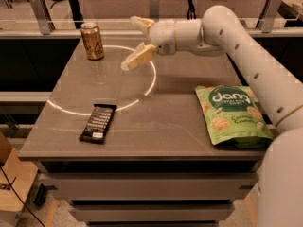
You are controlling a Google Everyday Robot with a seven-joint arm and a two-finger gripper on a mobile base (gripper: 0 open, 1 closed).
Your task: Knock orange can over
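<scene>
Upright orange can [92, 41] near end effector [129, 42]

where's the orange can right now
The orange can stands upright near the table's far-left corner in the camera view; the open gripper hovers apart to its right.

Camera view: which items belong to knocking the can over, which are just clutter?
Job: orange can, upright, back left; gripper, fingers open, right of the can, not touching.
Clutter: black snack bar, front left; green snack bag, right.
</scene>
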